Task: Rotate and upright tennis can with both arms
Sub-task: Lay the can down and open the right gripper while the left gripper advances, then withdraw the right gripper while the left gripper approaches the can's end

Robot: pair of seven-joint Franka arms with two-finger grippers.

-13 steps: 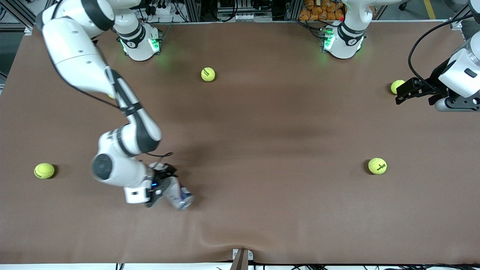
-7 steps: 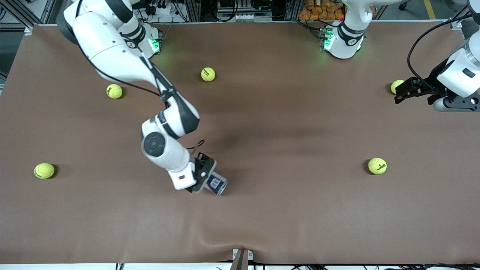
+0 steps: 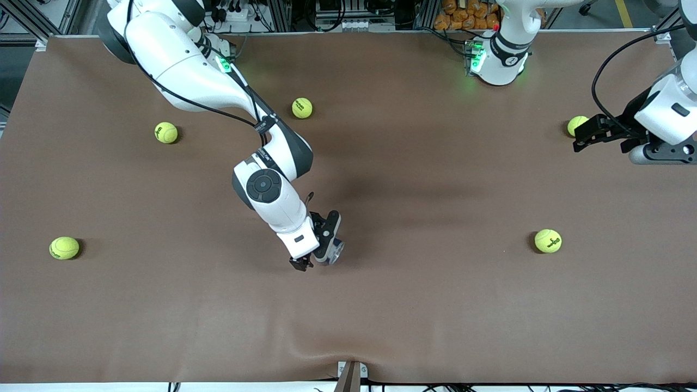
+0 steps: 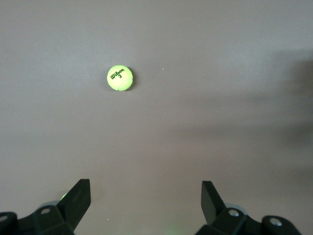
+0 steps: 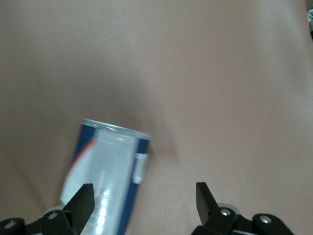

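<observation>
Front view shows right end effector (image 3: 318, 251) over mid-tabletop toward the camera-side edge, fingers spread beside tennis can (image 3: 333, 251), apparently mid-rotation; left end effector (image 3: 587, 133) waits released near the left arm's end; next: bring it across to steady the uprighting.

Place: robotics lab
Evidence: brown-covered bench (image 3: 414, 305); two bolted white arms with green-lit bases (image 3: 498, 60); aluminium framing, cables and power strips (image 3: 348, 22) along the edge
</observation>
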